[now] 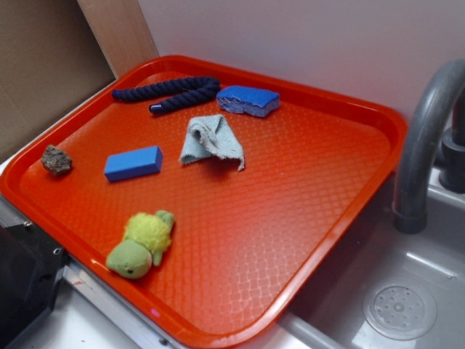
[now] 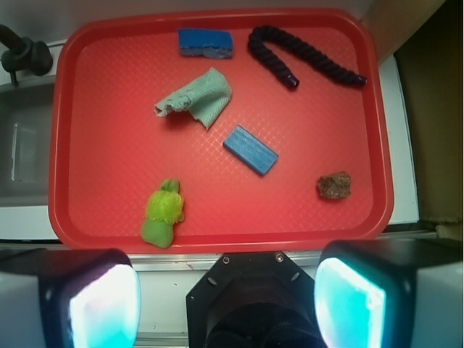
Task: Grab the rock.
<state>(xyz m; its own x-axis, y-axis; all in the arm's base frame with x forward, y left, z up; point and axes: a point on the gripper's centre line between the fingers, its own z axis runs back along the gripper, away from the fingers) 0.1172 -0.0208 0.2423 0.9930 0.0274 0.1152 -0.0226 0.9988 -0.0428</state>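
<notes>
Red tray (image 1: 349, 211) beside a grey sink (image 1: 407, 305).
The rock (image 2: 334, 185) sits near the tray's edge, just beyond the blue block (image 2: 250, 150); the pincer (image 2: 230, 308) hangs well apart, fingers seemingly spread wide, empty.

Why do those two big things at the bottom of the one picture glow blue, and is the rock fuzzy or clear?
In the wrist view, the end effector fingers sit close to the lens, blurry, with a cyan glow. The rock looks fairly sharp there. In the exterior view the rock is softer, with a small shadow under it, and the tray has a mild shine.
</notes>
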